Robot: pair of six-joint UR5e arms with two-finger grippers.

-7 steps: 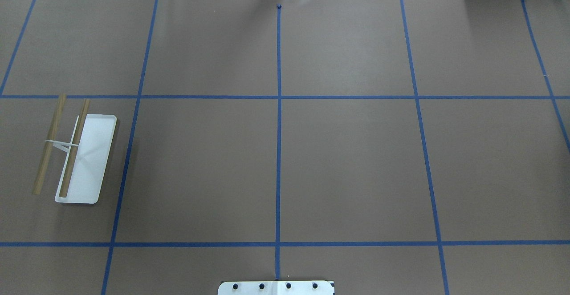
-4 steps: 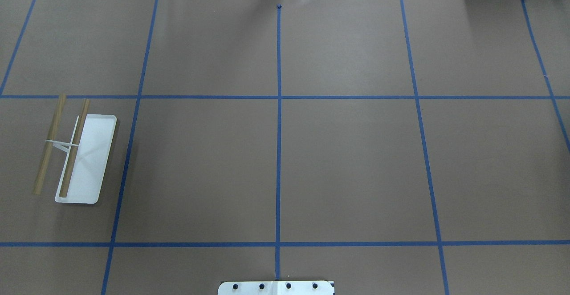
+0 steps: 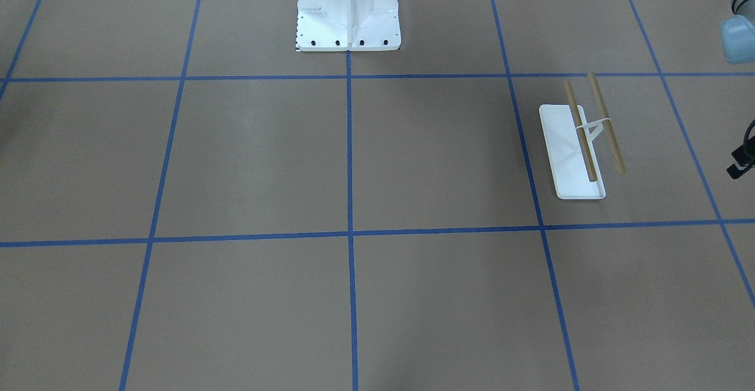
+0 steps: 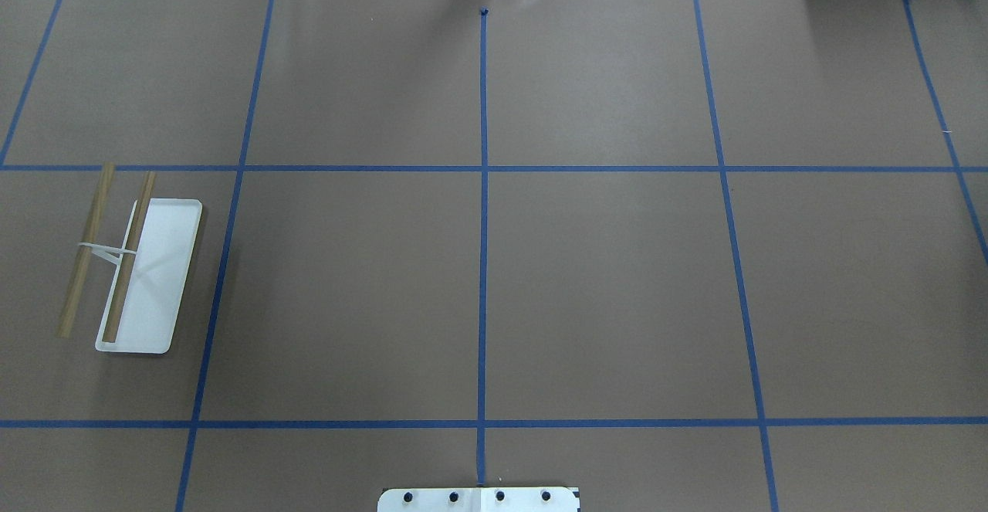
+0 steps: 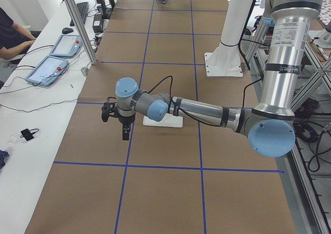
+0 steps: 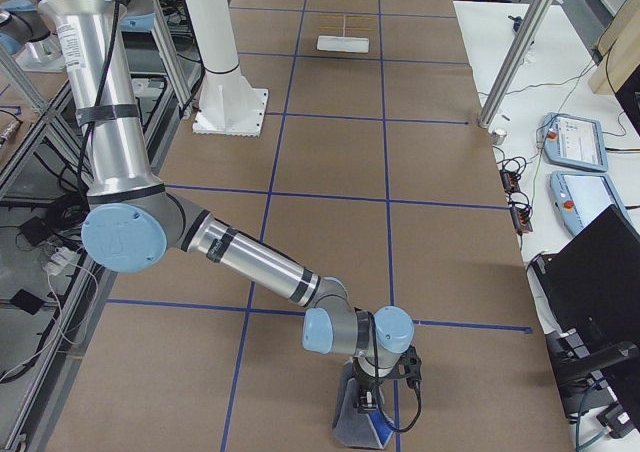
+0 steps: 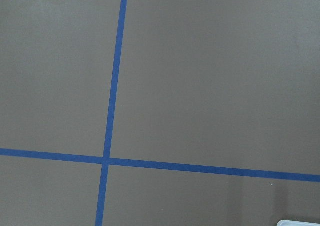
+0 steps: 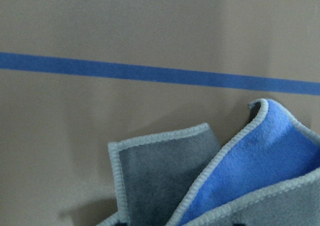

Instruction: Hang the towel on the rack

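The rack (image 4: 131,265), a white tray base with two tan wooden rods, stands at the table's left and holds nothing; it also shows in the front view (image 3: 581,143). The towel (image 8: 280,156), blue and grey with pale edging, is bunched up at the table's right end. In the right side view the towel (image 6: 352,427) rises in a peak under my right gripper (image 6: 368,404); I cannot tell whether the jaws are shut. My left gripper (image 5: 124,135) hangs above the table just beyond the rack (image 5: 163,121); it is empty, and I cannot tell whether it is open or shut.
The large white bolted pedestal (image 3: 348,7) stands at the robot's side of the table. Blue tape lines grid the brown table cover. Operator consoles (image 6: 575,142) lie on the white bench along the far edge.
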